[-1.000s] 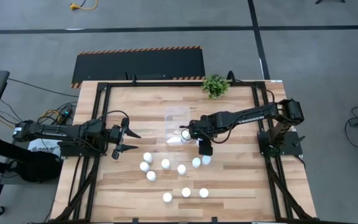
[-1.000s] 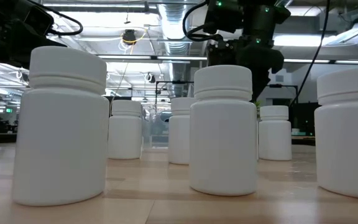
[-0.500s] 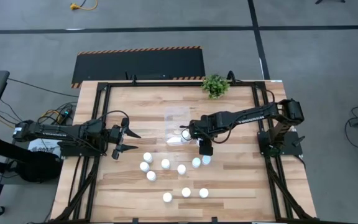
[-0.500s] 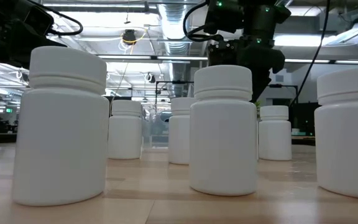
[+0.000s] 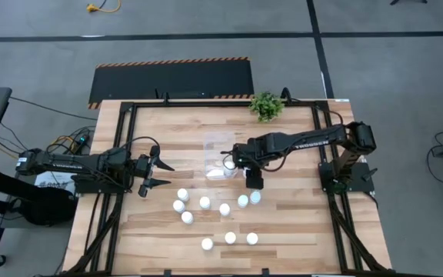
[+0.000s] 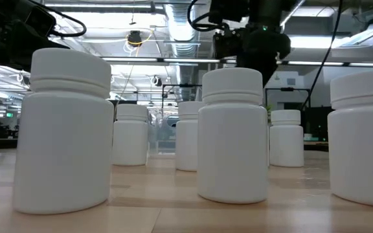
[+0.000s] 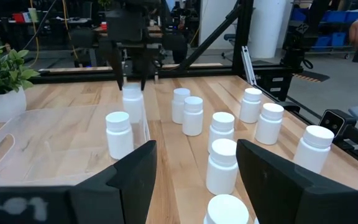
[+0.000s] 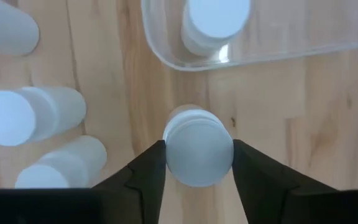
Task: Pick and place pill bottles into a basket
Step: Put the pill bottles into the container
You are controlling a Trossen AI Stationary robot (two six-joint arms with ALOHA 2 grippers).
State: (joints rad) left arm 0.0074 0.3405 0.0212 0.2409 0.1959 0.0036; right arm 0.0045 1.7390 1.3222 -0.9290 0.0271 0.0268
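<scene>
Transport step: my right claw (image 8: 197,163) is clenched on a pill bottle (image 8: 197,146) held above the tabletop (image 5: 298,223) just beside the clear basket (image 8: 166,56), which holds one bottle (image 8: 213,22); next I carry over its rim and release, left claw (image 5: 158,175) waiting released.

From my seat the light wooden tabletop (image 5: 168,131) fills the middle of the high view, boxed in by a black metal frame (image 5: 126,146). At its far edge sits a small green potted plant (image 5: 266,105) — I see it again in the left wrist view, in a white pot. Beyond the table a black mat with striped hazard edging (image 5: 171,78) lies on the grey floor (image 5: 37,61), and a yellow cable (image 5: 102,7) curls farther off. The low view shows me a ceiling of pipes and bright lights (image 6: 141,32) — behind white pill bottles standing up close.
</scene>
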